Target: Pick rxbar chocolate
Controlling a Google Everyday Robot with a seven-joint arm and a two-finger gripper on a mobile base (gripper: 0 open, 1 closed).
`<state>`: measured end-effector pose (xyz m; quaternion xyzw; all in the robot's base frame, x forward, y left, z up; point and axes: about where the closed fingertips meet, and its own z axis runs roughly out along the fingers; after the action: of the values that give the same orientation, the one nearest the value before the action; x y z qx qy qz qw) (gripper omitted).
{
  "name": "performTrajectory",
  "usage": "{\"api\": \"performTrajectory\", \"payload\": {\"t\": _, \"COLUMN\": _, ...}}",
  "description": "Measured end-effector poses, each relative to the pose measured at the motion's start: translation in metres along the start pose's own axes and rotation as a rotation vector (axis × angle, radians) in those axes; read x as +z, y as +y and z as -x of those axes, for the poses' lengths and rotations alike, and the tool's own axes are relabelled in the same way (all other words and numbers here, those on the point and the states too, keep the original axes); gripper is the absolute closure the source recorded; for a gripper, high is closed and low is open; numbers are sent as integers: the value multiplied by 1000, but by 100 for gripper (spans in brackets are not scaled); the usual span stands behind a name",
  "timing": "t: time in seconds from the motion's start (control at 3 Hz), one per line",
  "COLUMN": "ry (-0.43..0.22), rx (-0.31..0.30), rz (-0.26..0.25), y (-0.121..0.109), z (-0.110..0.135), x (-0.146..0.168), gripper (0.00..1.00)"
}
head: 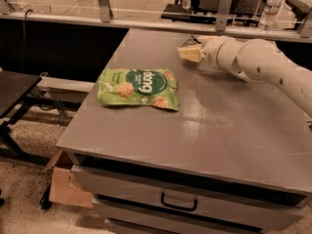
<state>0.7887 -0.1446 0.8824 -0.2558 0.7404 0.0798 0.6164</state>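
Note:
My gripper [189, 52] is at the far side of the grey table [219, 130], low over the surface, at the end of the white arm [263, 62] that reaches in from the right. A thin dark sliver [194, 39] shows right behind the gripper tip; I cannot tell whether it is the rxbar chocolate. No black bar shows plainly anywhere else on the table.
A large green snack bag [139, 87] with white lettering lies flat on the table's left half. Water bottles [271, 6] stand on the counter behind a rail. Drawers with a handle [178, 203] are under the table. A cardboard box [63, 184] is on the floor at left.

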Motion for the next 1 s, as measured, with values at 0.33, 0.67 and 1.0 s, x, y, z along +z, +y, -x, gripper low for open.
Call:
{"api": "performTrajectory", "payload": {"t": 0.33, "ry": -125, "rx": -64, "rz": -18, "y": -3, "z": 48, "x": -17, "gripper": 100}}
{"api": "performTrajectory", "payload": {"t": 0.67, "ry": -177, "rx": -64, "rz": 29, "y": 28, "z": 75, "x": -12, "gripper": 100}}
{"api": "performTrajectory", "payload": {"t": 1.0, "ry": -177, "rx": -64, "rz": 29, "y": 28, "z": 75, "x": -12, "gripper": 100}}
